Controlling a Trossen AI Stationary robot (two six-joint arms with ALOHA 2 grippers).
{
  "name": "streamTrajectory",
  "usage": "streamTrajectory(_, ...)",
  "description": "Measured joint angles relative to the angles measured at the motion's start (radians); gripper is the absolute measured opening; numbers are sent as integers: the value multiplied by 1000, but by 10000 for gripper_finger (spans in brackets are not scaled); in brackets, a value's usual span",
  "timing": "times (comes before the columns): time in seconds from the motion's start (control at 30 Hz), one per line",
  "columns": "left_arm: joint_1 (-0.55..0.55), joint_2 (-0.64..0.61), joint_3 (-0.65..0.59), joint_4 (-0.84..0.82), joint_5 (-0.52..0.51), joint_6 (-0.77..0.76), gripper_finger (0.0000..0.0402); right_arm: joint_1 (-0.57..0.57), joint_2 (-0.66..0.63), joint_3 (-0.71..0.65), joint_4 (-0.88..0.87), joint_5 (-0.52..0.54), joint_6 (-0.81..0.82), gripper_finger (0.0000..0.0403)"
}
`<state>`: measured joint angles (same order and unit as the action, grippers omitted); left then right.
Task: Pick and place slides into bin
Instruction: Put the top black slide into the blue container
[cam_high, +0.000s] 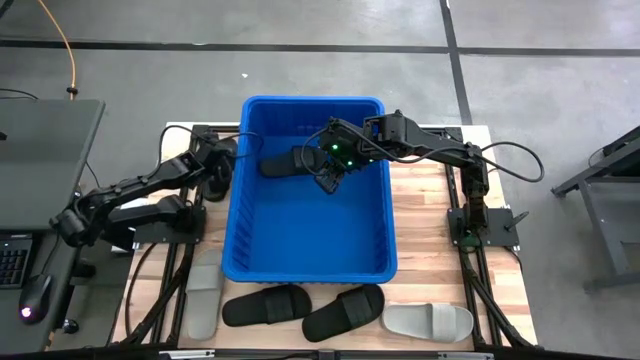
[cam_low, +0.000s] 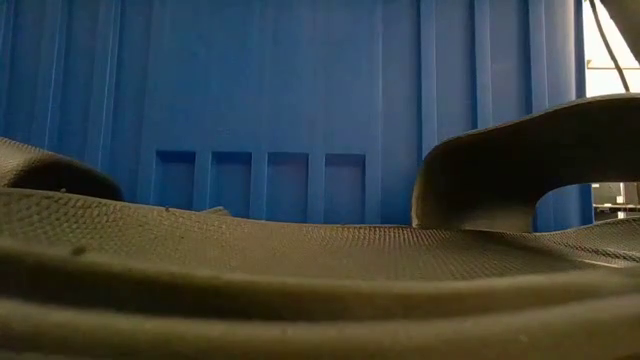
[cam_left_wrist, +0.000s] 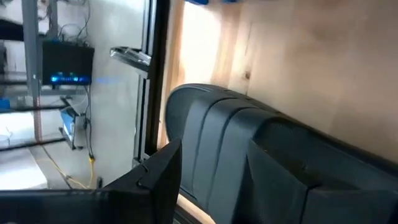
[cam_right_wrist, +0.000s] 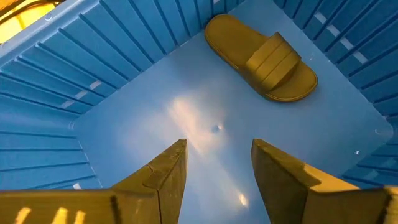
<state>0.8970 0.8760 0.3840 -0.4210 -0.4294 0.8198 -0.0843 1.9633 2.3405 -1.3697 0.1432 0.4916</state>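
Note:
The blue bin (cam_high: 312, 262) stands in the middle of the table. One black slide (cam_high: 285, 163) lies flat on the bin's floor near its far wall; it also shows in the right wrist view (cam_right_wrist: 261, 59). My right gripper (cam_high: 330, 178) hangs over the bin's far half, beside that slide, open and empty (cam_right_wrist: 217, 168). On the table in front of the bin lie a light grey slide (cam_high: 205, 297), two black slides (cam_high: 265, 305) (cam_high: 343, 312) and another light grey slide (cam_high: 428, 322). My left arm (cam_high: 190, 175) reaches over a black slide at the bin's left side.
The low view is filled by a black slide's sole and strap (cam_low: 520, 150), with the bin's ribbed wall (cam_low: 250, 100) behind it. Metal frame rails (cam_high: 470, 215) run along both sides of the bin. A desk with a keyboard and mouse (cam_high: 35, 295) stands off the table's left.

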Motion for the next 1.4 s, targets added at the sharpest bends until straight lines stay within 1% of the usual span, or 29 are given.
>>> streamTrajectory(0.2, -3, 27, 0, 28, -23, -47, 172, 0, 0, 0, 0, 2, 0, 167)
streamTrajectory(0.3, -29, 57, 0, 57, -63, -93, 172, 0, 0, 0, 0, 3, 4, 167)
streamTrajectory(0.47, -28, 121, 2, 51, -69, -98, 172, 0, 0, 0, 0, 2, 1, 167)
streamTrajectory(0.57, -27, 127, 2, 43, -91, -93, 172, 0, 0, 0, 1, 2, 1, 167)
streamTrajectory(0.67, -27, 124, 6, 29, -92, -89, 172, 0, 0, 0, 2, 2, 1, 167)
streamTrajectory(0.9, -27, 101, 10, 14, -55, -91, 172, 0, 0, 0, 3, -1, 2, 167)
streamTrajectory(1.07, -27, 101, 6, 18, -59, -82, 172, 0, 0, 0, 3, -1, 1, 167)
streamTrajectory(1.2, -27, 101, 2, 25, 4, -95, 173, 0, 0, 0, 3, -1, 1, 167)
streamTrajectory(1.4, -27, 102, 2, 42, 22, -116, 172, 0, 0, 0, 3, -1, 2, 167)
